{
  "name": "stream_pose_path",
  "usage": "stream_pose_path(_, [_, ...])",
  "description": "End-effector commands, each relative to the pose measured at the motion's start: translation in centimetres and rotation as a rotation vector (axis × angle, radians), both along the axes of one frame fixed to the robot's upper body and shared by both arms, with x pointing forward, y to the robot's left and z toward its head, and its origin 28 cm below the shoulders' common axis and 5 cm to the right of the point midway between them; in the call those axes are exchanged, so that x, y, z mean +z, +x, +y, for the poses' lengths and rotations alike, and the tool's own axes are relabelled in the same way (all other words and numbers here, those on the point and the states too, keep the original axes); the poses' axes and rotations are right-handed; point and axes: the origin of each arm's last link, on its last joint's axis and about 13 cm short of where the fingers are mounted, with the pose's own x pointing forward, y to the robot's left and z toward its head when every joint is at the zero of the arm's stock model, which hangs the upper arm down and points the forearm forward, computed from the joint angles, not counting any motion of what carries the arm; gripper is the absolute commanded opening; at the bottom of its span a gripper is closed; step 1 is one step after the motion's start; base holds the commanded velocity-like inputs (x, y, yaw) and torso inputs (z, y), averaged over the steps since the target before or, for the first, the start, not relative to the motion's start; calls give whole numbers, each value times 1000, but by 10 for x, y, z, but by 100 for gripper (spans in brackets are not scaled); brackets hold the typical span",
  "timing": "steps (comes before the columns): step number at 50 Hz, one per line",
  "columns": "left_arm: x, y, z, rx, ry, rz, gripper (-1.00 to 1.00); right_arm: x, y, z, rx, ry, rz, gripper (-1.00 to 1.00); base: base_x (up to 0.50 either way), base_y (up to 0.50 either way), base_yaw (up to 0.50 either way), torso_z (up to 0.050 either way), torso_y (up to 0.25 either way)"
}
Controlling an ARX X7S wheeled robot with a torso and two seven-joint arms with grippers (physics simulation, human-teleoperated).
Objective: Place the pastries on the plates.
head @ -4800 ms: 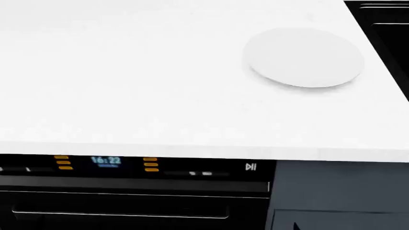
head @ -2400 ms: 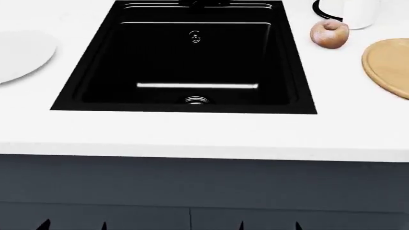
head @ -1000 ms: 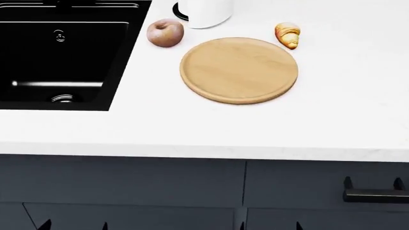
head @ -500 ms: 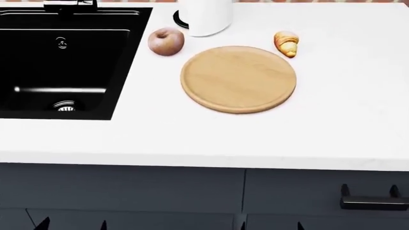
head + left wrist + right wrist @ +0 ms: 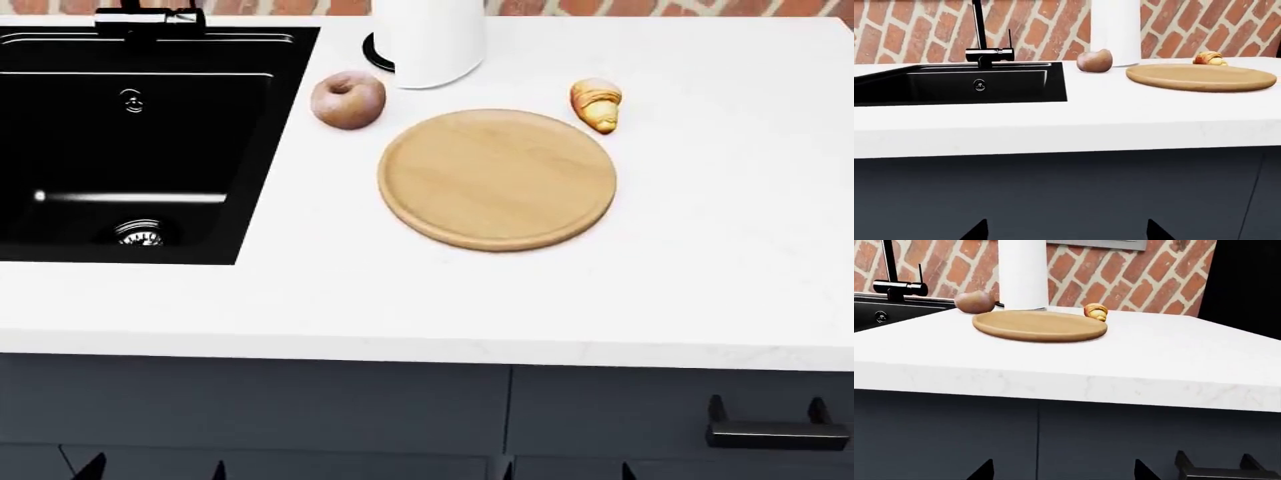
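The plate (image 5: pixel 497 180) looks like matt light wood with faint grain. The countertop (image 5: pixel 694 250) is smooth white stone, faintly veined. The sink (image 5: pixel 134 150) is glossy black; the wall (image 5: pixel 1121 275) behind is rough red brick.

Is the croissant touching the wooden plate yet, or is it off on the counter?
Apart. The head view shows a strip of white counter between the croissant and the rim of the wooden plate; the plate is bare.
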Motion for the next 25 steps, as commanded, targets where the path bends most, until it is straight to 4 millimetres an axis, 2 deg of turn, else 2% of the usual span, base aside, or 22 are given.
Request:
stream_pose_path(1, [1,-1,-1,-13,-38,-5,100,0,0,0,0,0,0,100,0,0,0,0,0])
stream_pose_path(5, [-1,0,-2,4,12,39,100,0,0,0,0,0,1,100,0,0,0,0,0])
stream_pose_path(14, [1,0,-1,-2,-16,0,100,1,0,0,-1,10,0,100,0,0,0,0,0])
stream_pose_path(15, [2,1,-2,1,-25,4,100,2,2,0,-7,73,7,100,0,0,0,0,0])
stream_pose_path(17, [6,3,-3,6,0,-10,100,5,5,0,-11,35,4,100,0,0,0,0,0])
stream_pose_path(18, [12,2,-4,-2,-66,17,100,13,6,-2,-33,22,-1,100,0,0,0,0,0])
stream_pose_path(20, [30,2,-7,-57,-42,43,100,45,10,-7,-54,28,-81,100,0,0,0,0,0])
stream_pose_path(21, [44,3,-9,-70,14,0,100,62,12,-11,-55,45,-116,100,0,0,0,0,0])
stream_pose_path(22, [57,4,-9,-76,-15,-11,100,76,15,-16,-62,32,-129,100,0,0,0,0,0])
stream_pose_path(23, [61,5,-9,-82,-20,-13,100,81,16,-17,-62,26,-136,100,0,0,0,0,0])
stream_pose_path(25, [87,15,-7,-84,-41,-21,100,101,23,-26,-73,6,-149,100,0,0,0,0,0])
